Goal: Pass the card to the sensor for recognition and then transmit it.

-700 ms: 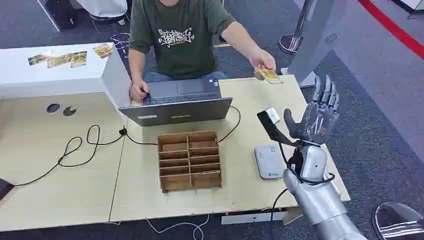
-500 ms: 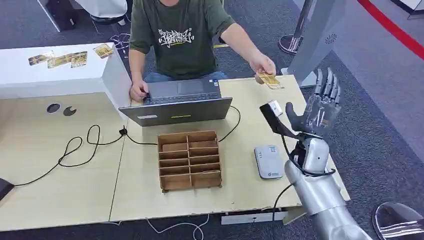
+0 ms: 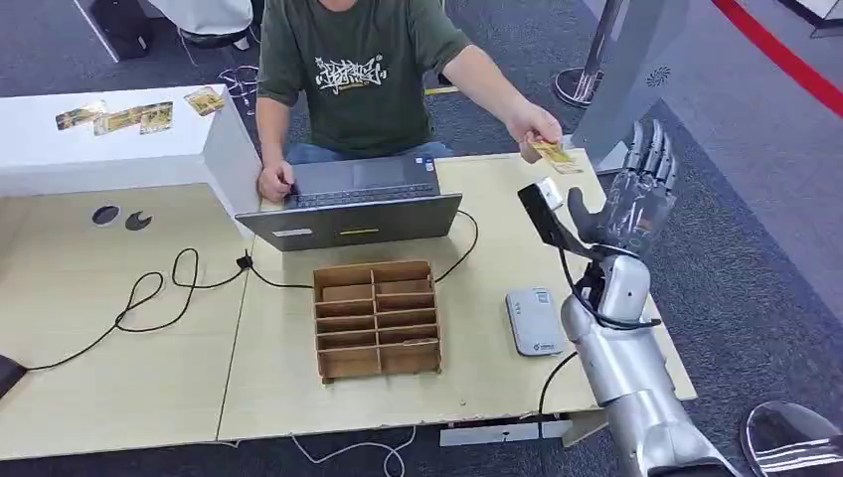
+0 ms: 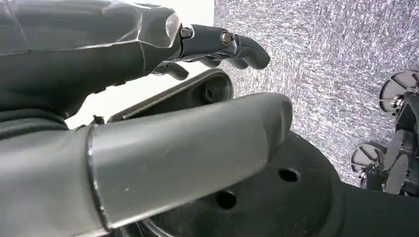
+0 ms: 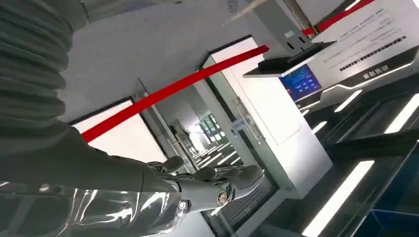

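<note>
- Card (image 3: 553, 152) sits pinched in the person's hand (image 3: 527, 127), held out above the surface's (image 3: 119, 328) far right corner.
- Right hand (image 3: 636, 199) is raised just beside it, fingers (image 3: 651, 159) spread, empty; the card lies up and left.
- Sensor (image 3: 534, 321) lies below.

yellow card (image 3: 550, 152), pinched in person's hand (image 3: 530, 126)

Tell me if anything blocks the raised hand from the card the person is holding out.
Nothing visible does. The right hand is raised, fingers spread, beside the card in the person's hand. Only open air lies between them; the hand's wrist camera sits just below that line.
</note>
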